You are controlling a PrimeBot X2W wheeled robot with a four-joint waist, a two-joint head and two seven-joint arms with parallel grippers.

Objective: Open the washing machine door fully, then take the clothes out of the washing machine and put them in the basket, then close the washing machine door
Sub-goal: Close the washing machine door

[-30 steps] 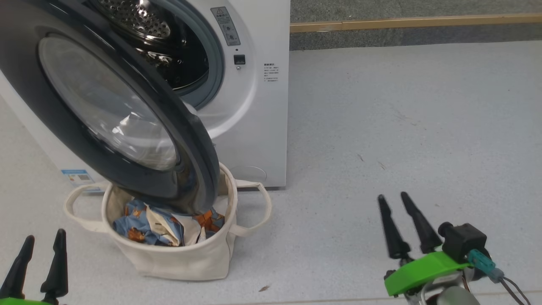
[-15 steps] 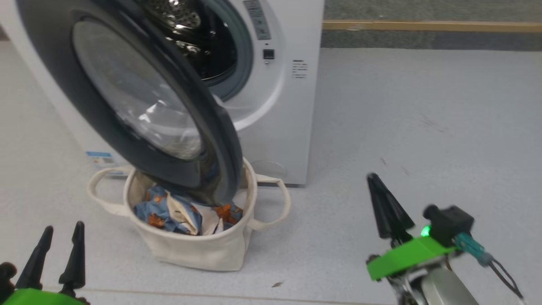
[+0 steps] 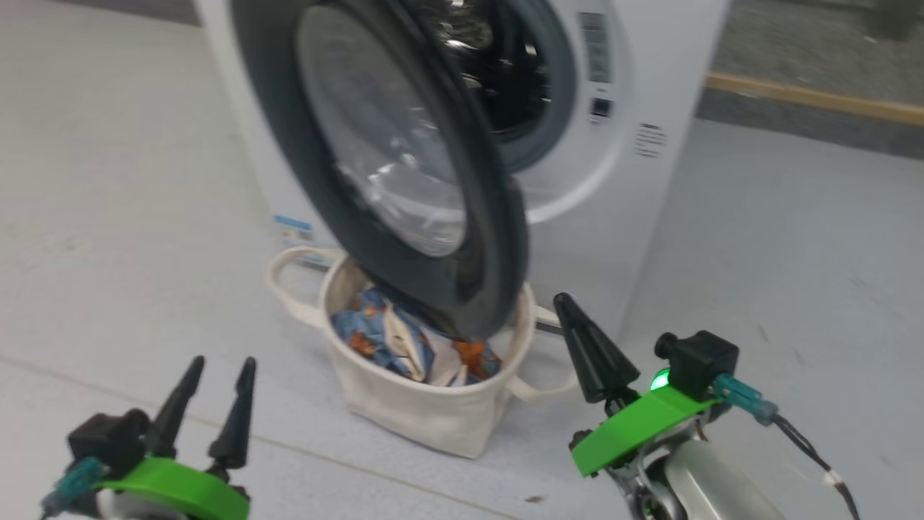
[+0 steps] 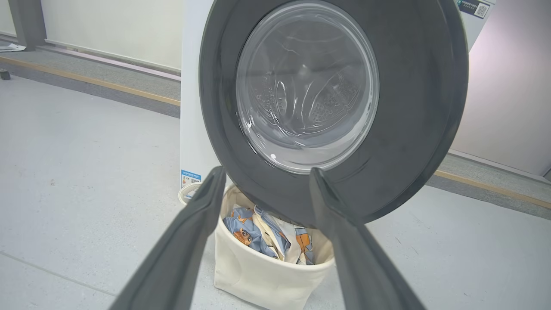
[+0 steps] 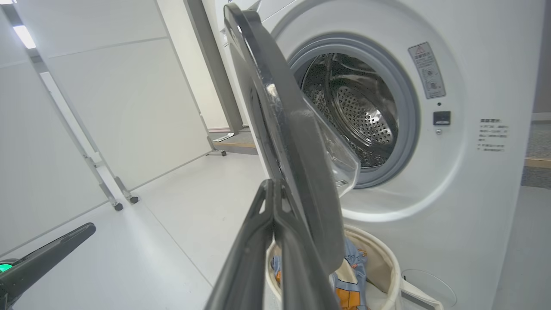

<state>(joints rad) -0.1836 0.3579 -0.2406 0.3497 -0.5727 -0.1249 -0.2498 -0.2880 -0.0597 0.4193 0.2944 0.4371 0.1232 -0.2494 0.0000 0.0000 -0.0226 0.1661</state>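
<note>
The washing machine [image 3: 635, 217] stands with its door [image 3: 494, 245] swung open, the black rim hanging over the basket [image 3: 411, 412]. Its steel drum [image 5: 357, 107] looks empty. The clothes [image 3: 375, 336], blue with orange prints, lie in the cream basket under the door's lower edge. My left gripper [image 3: 222, 361] is open, low and left of the basket, holding nothing. Along its fingers I see the door [image 4: 409, 129], basket [image 4: 258, 275] and clothes [image 4: 254, 224]. My right gripper [image 3: 564, 300] is shut and empty, right of the basket; its tips [image 5: 274, 183] sit near the door's edge [image 5: 292, 142].
Pale grey floor lies on both sides of the washer. A wood-coloured strip [image 3: 816, 97] and dark carpet run behind it at the right. White partition panels on small feet [image 5: 107, 129] stand off to the left. One left gripper finger [image 5: 51, 254] shows low in the right wrist view.
My right gripper's fingers have closed together on nothing. The head camera has turned, so the washer and basket sit further right in the picture; the door and basket themselves have not moved.
</note>
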